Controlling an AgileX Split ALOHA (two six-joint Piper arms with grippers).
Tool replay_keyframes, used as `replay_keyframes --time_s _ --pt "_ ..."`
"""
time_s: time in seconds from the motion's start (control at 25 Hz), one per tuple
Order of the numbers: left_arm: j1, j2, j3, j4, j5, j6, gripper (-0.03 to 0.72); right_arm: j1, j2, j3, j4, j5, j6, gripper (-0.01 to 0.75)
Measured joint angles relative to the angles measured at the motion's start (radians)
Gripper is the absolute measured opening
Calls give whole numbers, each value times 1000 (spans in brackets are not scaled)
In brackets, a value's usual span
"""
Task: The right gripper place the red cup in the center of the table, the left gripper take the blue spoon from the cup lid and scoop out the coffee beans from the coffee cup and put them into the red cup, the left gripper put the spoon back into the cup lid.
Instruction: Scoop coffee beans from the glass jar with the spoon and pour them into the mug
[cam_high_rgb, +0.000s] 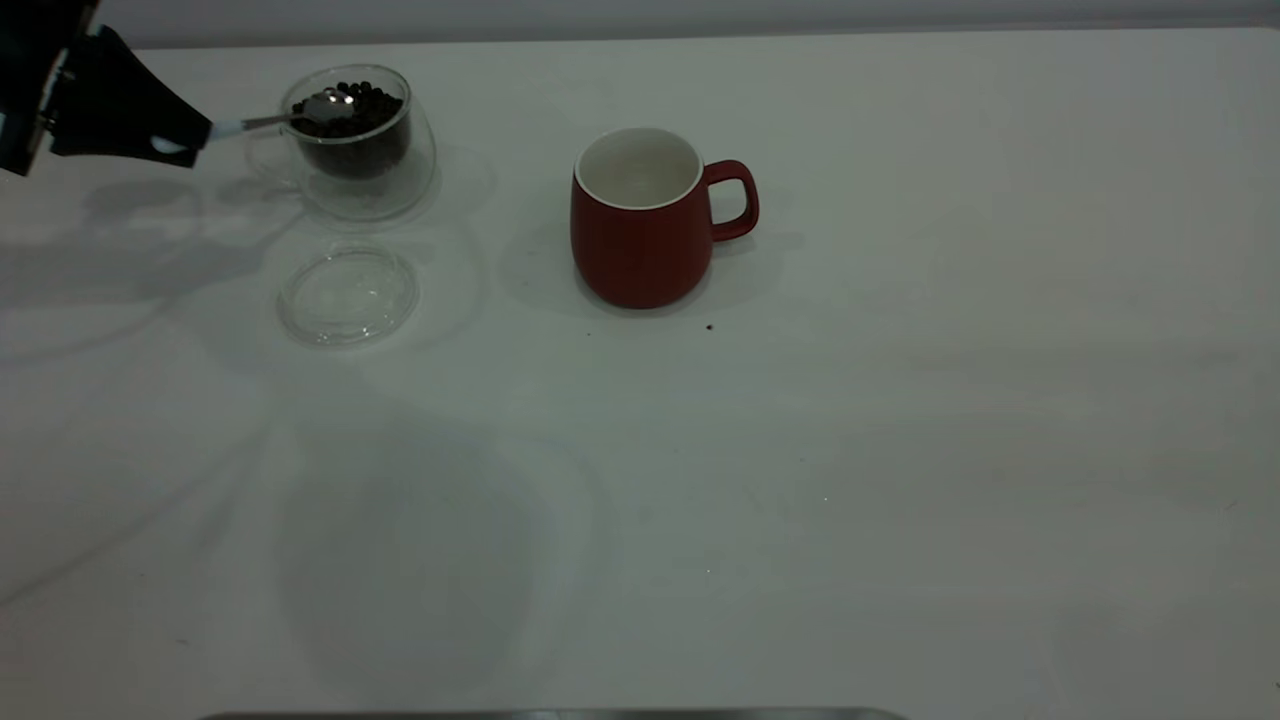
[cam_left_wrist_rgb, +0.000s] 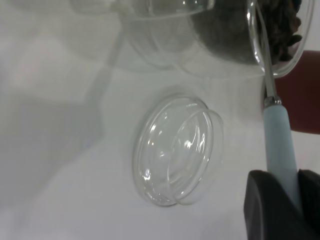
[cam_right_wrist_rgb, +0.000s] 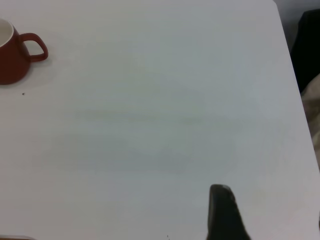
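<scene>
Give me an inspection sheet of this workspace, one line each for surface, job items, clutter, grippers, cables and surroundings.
Surface: white table, a dark speck beside the red cup.
Job's things: red cup upright near centre, inside looks empty; coffee cup holds coffee beans; cup lid lies bare in front of it; blue spoon has its bowl over the beans.
Clutter: nothing seen.
Grippers: left gripper shut on the spoon handle at the table's left edge; right gripper away from the cup, only one finger visible.
Cables: nothing seen.
Surroundings: dark shape past the table edge in the right wrist view.
</scene>
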Motion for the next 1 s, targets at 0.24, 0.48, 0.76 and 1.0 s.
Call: replay_keyframes --time_s 0.24,0.48,0.76,1.0 --pt "-26 5 0 -1 -13 7 126 0 0 0 0 0 0 479" --pt "-27 5 0 2 2 3 126 0 0 0 0 0 0 479" --pt "-27 5 0 2 38 2 126 0 0 0 0 0 0 479" --pt "-27 5 0 2 53 1 126 0 0 0 0 0 0 479"
